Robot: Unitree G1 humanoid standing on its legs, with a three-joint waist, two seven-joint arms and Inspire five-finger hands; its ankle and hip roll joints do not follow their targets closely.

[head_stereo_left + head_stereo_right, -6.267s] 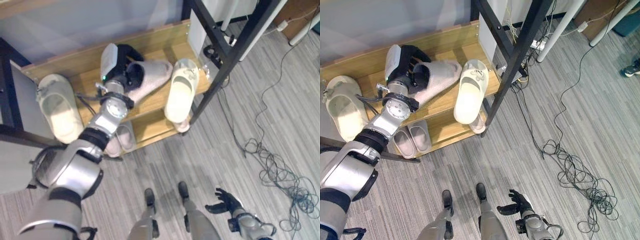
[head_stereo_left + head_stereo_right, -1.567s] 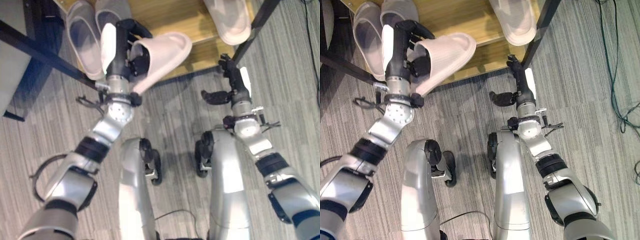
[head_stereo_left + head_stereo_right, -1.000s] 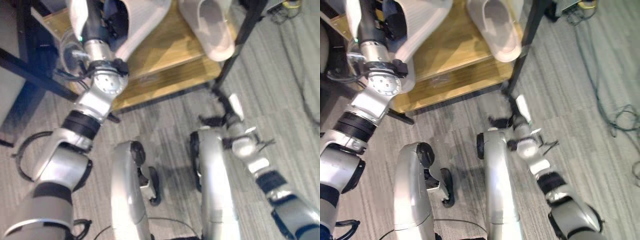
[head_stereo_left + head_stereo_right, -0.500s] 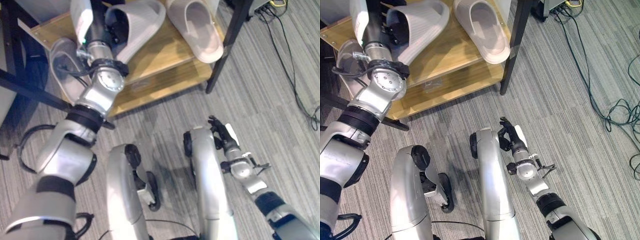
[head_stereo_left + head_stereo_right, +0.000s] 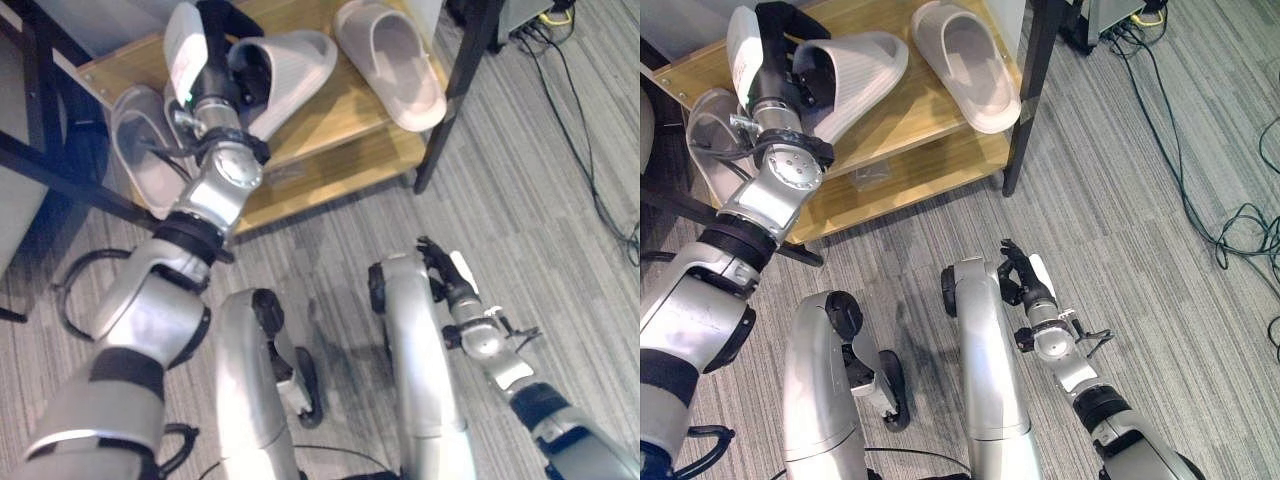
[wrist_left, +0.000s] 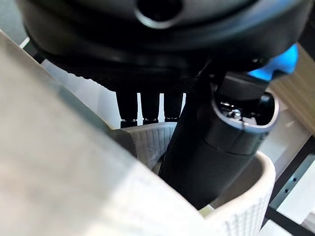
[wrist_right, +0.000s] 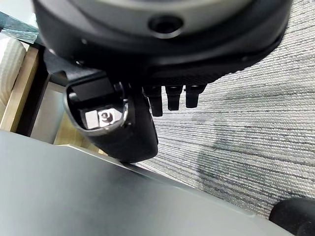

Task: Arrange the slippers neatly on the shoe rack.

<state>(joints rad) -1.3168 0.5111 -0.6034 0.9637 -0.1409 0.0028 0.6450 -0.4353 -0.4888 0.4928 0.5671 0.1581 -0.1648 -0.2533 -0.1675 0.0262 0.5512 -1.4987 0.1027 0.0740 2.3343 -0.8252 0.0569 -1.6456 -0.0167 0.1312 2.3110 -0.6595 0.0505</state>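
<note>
- A wooden shoe rack [image 5: 930, 150] with a black metal frame is standing ahead of me on grey striped carpet [image 5: 1160, 180], and black cables [image 5: 1230, 215] are trailing over the floor to my right.
- On the far left, partly behind the rack's dark frame, a grey slipper [image 5: 135, 150] is lying on the top shelf.
- I am reaching my left hand [image 5: 215, 45] to the top shelf and gripping the heel end of a pale ribbed slipper [image 5: 855, 75]; my fingers [image 6: 142, 105] are curling over its rim and my thumb is pushing down inside it, so I am pinching its wall.
- That slipper is lying slantwise across the shelf, its toe pointing to the right, and I cannot tell whether it is resting on the wood or hanging just over it.
- To its right a second pale slipper [image 5: 970, 65] is lying sole-down on the same shelf, near the first but apart from it, its heel jutting past the shelf's front edge.
- My right hand [image 5: 1025, 275] is hanging low beside my leg, over the carpet, fingers loosely extended and holding nothing.
- I am finding no writing that I can read on the slippers or rack.
</note>
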